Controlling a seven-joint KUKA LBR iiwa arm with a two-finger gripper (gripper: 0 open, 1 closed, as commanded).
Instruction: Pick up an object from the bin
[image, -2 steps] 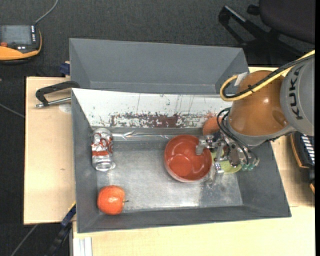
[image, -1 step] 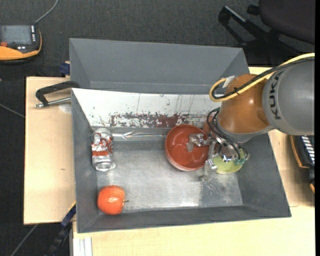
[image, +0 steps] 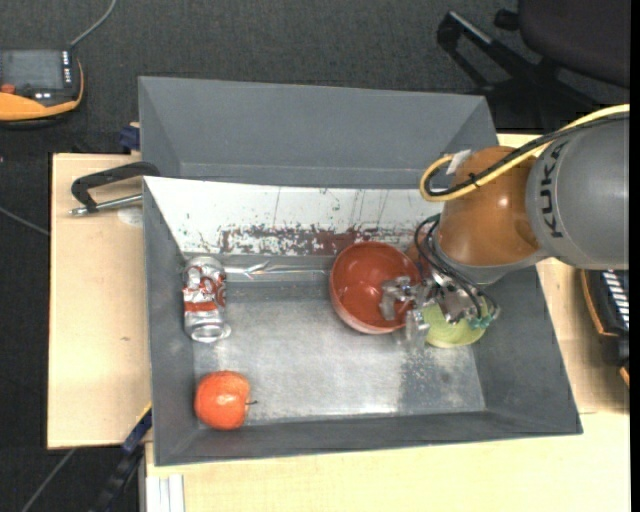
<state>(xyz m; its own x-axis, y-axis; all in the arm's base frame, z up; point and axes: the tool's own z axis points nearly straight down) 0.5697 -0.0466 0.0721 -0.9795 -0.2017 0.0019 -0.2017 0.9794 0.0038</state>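
From where I stand, the arm (image: 592, 200) comes in over the grey bin (image: 320, 365) with its orange cover (image: 485, 215) hanging above the far right part of the floor. The gripper (image: 412, 312) is down low, right at the rim of the red bowl (image: 365, 285) on the side nearest the arm. Whether it is set wide or narrow I cannot tell, as the wrist hides too much of it.

A yellow-green round thing (image: 455, 330) lies just beside the bowl on that same side, partly under the wrist and close against the gripper. Well apart from the bowl, toward the opposite wall, a silver drink can (image: 205, 298) with red markings lies on its side. A red apple (image: 222, 400) sits in the near corner, farther from the bowl than the can is.
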